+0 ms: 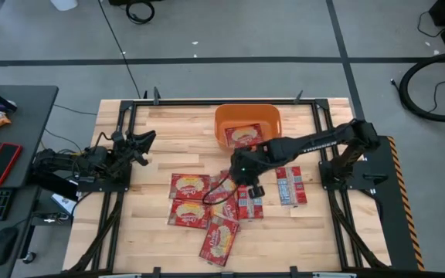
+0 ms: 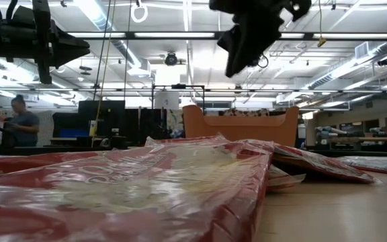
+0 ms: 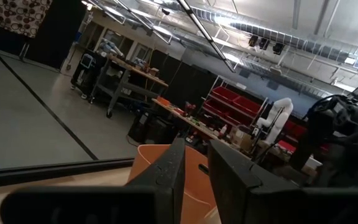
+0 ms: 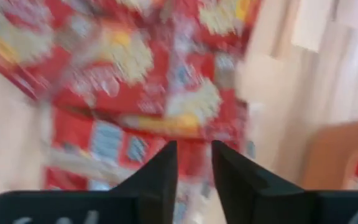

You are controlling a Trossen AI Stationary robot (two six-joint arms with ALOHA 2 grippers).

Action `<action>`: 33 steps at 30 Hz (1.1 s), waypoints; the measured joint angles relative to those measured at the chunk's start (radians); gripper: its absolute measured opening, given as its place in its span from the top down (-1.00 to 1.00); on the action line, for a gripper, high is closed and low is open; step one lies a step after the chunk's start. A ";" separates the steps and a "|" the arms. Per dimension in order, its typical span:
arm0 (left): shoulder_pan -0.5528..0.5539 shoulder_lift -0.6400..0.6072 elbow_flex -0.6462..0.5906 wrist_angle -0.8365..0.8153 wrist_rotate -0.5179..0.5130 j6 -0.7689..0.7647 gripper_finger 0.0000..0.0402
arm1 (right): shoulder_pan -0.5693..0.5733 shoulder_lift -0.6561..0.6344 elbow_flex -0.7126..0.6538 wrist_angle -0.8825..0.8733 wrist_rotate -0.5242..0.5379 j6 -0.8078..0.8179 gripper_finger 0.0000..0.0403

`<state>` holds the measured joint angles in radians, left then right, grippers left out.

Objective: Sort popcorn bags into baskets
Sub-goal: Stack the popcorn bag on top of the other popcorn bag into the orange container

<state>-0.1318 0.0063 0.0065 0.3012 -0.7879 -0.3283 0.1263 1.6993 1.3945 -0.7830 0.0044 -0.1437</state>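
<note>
Several red popcorn bags (image 1: 189, 186) lie flat in a loose, partly overlapping pile on the wooden table; the nearest one fills the low view (image 2: 133, 181). One bag (image 1: 243, 137) lies inside the orange basket (image 1: 219, 123), which stands at the table's far edge (image 2: 240, 128). My right gripper (image 1: 238, 179) hangs above the pile's middle, raised clear (image 2: 250, 37), partly open and holding nothing (image 4: 194, 152). The bags below it (image 4: 166, 81) show blurred. My left gripper (image 1: 141, 143) waits partly open at the table's left side, pointing toward the basket (image 3: 148, 165).
A bag with its striped side up (image 1: 290, 185) lies apart at the right of the pile. A desk left of the table holds a plain red slab (image 1: 2, 163), a keyboard and a mouse. Black frame rails (image 1: 122, 193) border the table. A person (image 2: 22, 124) stands far behind.
</note>
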 joint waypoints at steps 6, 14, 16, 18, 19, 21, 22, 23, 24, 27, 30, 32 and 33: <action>0.000 0.000 0.000 0.001 0.000 0.001 0.64 | 0.033 0.055 0.001 0.066 -0.072 0.094 0.10; 0.000 0.011 0.000 -0.001 0.000 0.000 0.64 | 0.048 0.221 0.031 0.095 -0.113 0.084 -0.09; 0.000 0.013 0.000 0.004 0.000 0.000 0.64 | 0.037 0.247 0.039 0.091 -0.113 0.083 -0.10; 0.000 0.013 0.000 0.001 0.000 0.000 0.64 | 0.024 0.266 0.051 0.093 -0.114 0.086 -0.10; 0.000 0.013 0.000 0.002 -0.001 0.000 0.64 | 0.018 0.272 0.057 0.096 -0.113 0.090 -0.10; 0.000 0.013 0.000 0.001 0.000 0.000 0.64 | 0.006 0.280 0.066 0.099 -0.113 0.098 -0.09; 0.000 0.013 0.000 0.002 -0.001 0.000 0.64 | 0.000 0.281 0.066 0.098 -0.110 0.097 -0.09; 0.000 0.013 0.000 0.002 0.000 0.000 0.64 | -0.003 0.281 0.066 0.101 -0.110 0.097 -0.09; 0.000 0.013 0.000 0.001 0.000 0.000 0.64 | -0.006 0.280 0.066 0.110 -0.110 0.097 -0.09; 0.000 0.013 0.000 0.002 -0.001 0.000 0.64 | -0.011 0.279 0.066 0.112 -0.111 0.099 -0.09; 0.000 0.013 0.000 0.002 0.000 0.000 0.64 | -0.012 0.293 0.058 0.121 -0.130 0.100 -0.08; 0.000 0.013 0.000 0.001 -0.001 -0.001 0.64 | -0.012 0.306 0.041 0.130 -0.153 0.110 -0.07; 0.000 0.013 0.000 0.002 0.000 0.000 0.64 | -0.011 0.312 0.039 0.152 -0.162 0.115 -0.06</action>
<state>-0.1320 0.0193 0.0063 0.3030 -0.7883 -0.3286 0.1149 2.0117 1.4336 -0.6306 -0.1579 -0.0289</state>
